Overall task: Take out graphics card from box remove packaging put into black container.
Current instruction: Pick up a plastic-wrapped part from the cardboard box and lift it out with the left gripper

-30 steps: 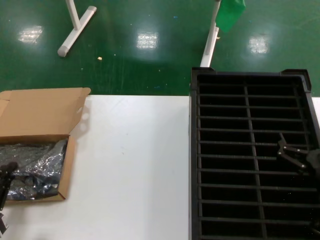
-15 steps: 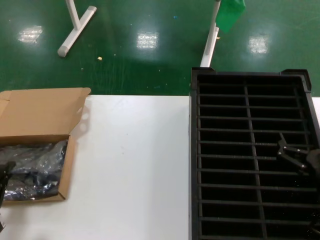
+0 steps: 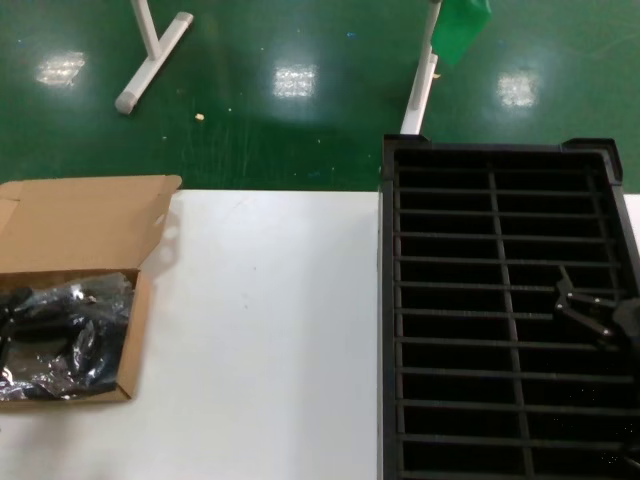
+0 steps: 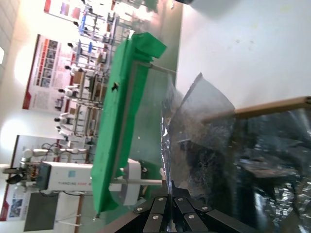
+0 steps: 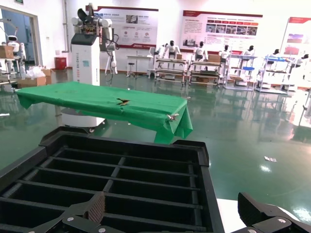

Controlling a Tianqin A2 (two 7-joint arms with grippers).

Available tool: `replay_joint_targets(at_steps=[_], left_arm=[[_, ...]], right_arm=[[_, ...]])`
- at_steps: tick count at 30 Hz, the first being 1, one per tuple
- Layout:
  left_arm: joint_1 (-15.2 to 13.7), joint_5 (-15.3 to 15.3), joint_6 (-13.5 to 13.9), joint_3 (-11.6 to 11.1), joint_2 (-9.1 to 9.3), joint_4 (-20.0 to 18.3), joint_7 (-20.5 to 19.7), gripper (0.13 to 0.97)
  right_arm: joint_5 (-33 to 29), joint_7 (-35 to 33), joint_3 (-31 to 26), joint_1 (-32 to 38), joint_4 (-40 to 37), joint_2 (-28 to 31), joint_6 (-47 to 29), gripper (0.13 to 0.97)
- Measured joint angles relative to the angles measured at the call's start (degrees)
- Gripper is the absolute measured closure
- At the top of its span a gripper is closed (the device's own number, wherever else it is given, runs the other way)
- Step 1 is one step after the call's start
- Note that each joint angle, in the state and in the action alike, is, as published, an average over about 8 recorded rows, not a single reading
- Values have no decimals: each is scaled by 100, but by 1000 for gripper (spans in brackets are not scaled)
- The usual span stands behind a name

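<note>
Standing empty at the right of the white table [image 3: 270, 330], the black container [image 3: 500, 310] has no card in any slot, so the task looks barely begun. Smaller, the box [image 3: 75, 290] at the table's left edge holds the packaging [image 3: 65, 335], the graphics card presumably inside but not distinguishable. In the wrist view the left gripper [image 4: 168, 219] pinches the bag's edge, while the right gripper [image 5: 180, 213] hovers spread over the crate

Right hand [image 5: 175, 216], fingers spread, hovers over the black container [image 5: 121, 170].
</note>
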Motion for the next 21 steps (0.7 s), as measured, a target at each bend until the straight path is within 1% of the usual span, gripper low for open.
replay_joint_targets(at_steps=[9,15,18,21], left_arm=[[414,-78,50,-201,-151,-946,-676,955],[630,-185,127,-340,-182,-1616,-1177,955],[709,-244,203,-347,-173,-1941,-1438,955],[754,-292,306,-281,-164,-2216,-1685,955]], right_arm=[[0,0,0,0,0,0,0,129],[0,0,0,0,0,0,0,129],[0,0,0,0,0,0,0,129],[0,0,0,0,0,0,0,129]])
